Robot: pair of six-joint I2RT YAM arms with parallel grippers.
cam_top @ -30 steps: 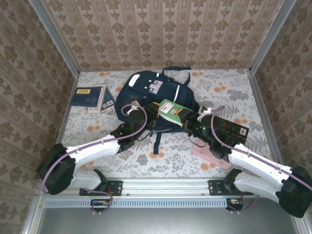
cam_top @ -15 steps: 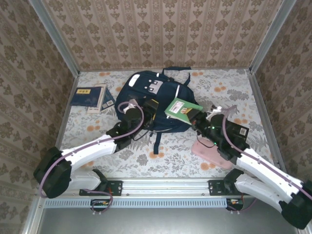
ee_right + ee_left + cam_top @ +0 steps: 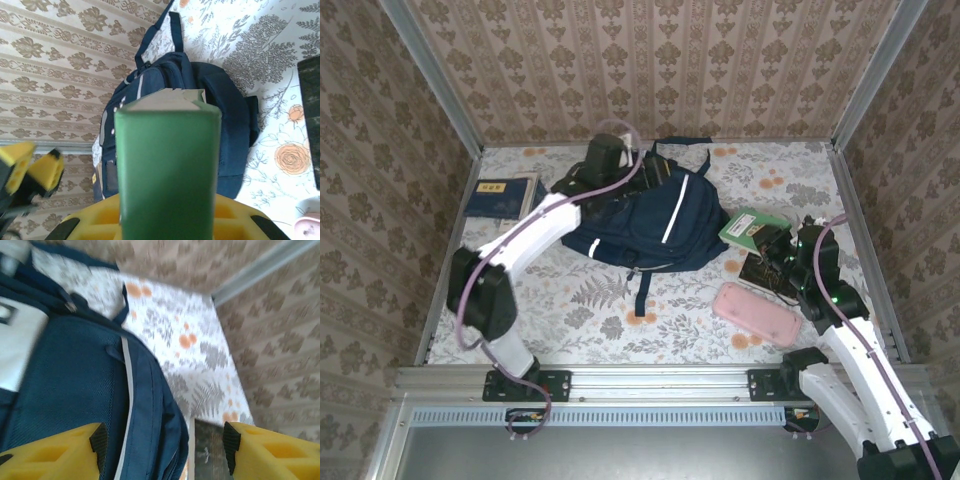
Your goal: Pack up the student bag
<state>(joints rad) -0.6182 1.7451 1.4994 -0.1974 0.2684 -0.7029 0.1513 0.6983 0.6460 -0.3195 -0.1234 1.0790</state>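
The student bag [image 3: 650, 215] is a navy backpack with white stripes, lying in the middle of the table. My left gripper [image 3: 655, 173] hovers over its far top end, near the white-grey patch. In the left wrist view the fingers [image 3: 98, 445] stand wide apart above the bag's fabric [image 3: 75, 390], holding nothing. My right gripper [image 3: 775, 242] is to the right of the bag, shut on a green book [image 3: 752, 226]. That green book [image 3: 167, 170] stands on end between the yellow jaws in the right wrist view, with the bag [image 3: 210, 95] beyond it.
A dark book [image 3: 765, 270] lies under the right gripper and a pink pencil case [image 3: 755, 312] lies nearer the front edge. Navy books with a yellow label [image 3: 505, 195] sit at the back left. Patterned walls close in the table on three sides.
My left arm swung from the bag's near side to its far top end and its gripper opened. My right arm pulled back to the right, carrying the green book away from the bag.
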